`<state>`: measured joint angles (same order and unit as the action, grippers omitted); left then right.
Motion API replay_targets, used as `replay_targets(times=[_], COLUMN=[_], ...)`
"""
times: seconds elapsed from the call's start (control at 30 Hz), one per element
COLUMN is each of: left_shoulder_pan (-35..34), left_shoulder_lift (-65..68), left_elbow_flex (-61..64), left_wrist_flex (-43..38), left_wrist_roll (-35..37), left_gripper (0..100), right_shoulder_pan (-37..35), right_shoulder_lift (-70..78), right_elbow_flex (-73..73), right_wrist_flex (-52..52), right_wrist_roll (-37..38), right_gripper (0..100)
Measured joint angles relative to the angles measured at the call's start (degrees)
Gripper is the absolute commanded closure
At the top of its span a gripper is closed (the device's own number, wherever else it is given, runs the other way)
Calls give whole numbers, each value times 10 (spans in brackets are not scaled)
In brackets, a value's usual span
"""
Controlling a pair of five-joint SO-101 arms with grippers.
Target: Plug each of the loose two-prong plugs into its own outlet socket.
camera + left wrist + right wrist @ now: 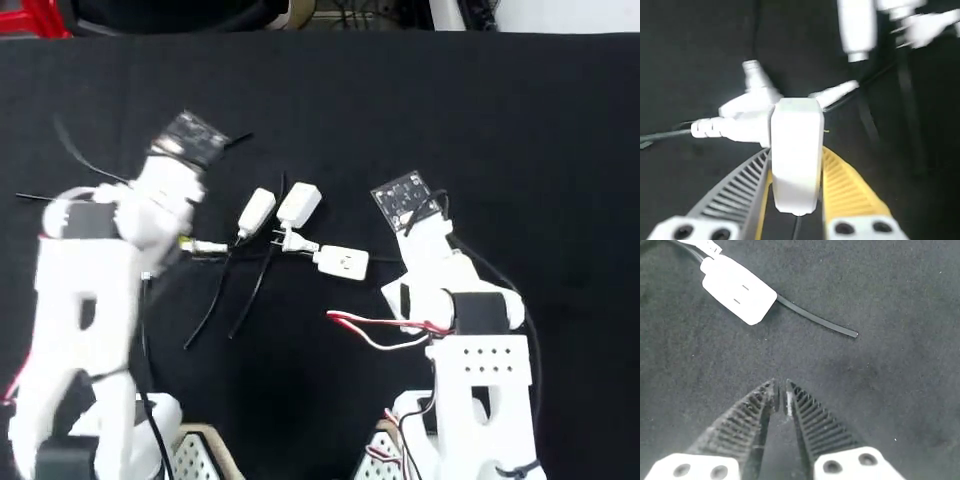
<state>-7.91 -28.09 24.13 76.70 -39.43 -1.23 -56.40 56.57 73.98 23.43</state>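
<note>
- Two arms stood at the black counter (520, 120), the left arm toward its 8 o'clock corner and the right arm toward 4 o'clock.
- The left claw (796, 150) pinched a white block (795, 185) between a grey finger and a yellow finger (845, 185). The block's face was hidden, so it could not be told whether it was a socket or a plug.
- Just beyond the held block lay a white plug (747, 107) with a ribbed collar and a dark lead. Whether plug and block touched could not be told.
- The right claw (781, 390) hung over bare black cloth, its fingertips pressed almost together with nothing between them.
- An outlet socket (343, 262) lay near the counter's middle, at 9 o'clock of the right arm. The right wrist view showed two slots in its face.
- A loose black cable end (815, 317) ran out from beside that socket.
- At the socket's 11 o'clock, a long white housing (257, 210) and a second housing (298, 203) lay side by side.
- A small plug (293, 240) lay between the housings and the socket, just beside the socket.
- Black cables (215, 300) trailed from the group toward 7 o'clock.
</note>
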Motion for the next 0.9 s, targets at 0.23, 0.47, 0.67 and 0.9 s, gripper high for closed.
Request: replay_targets(times=[0.23, 0.47, 0.67, 0.9], left_shoulder_pan=[-85, -113, -120, -122], left_shoulder_lift=[244, 404, 440, 462], left_elbow_flex=[-156, -273, -336, -353], left_wrist_flex=[5, 5, 5, 6], left_wrist_roll=[-164, -208, -166, -130], left_gripper=[971, 970, 970, 777], right_shoulder_pan=[0, 2, 2, 2], right_shoulder_lift=[0, 0, 0, 0], right_elbow_flex=[9, 15, 15, 15], right_wrist_flex=[-14, -28, -28, -28], right_wrist_roll=[0, 0, 0, 0], right_gripper=[985, 985, 985, 985])
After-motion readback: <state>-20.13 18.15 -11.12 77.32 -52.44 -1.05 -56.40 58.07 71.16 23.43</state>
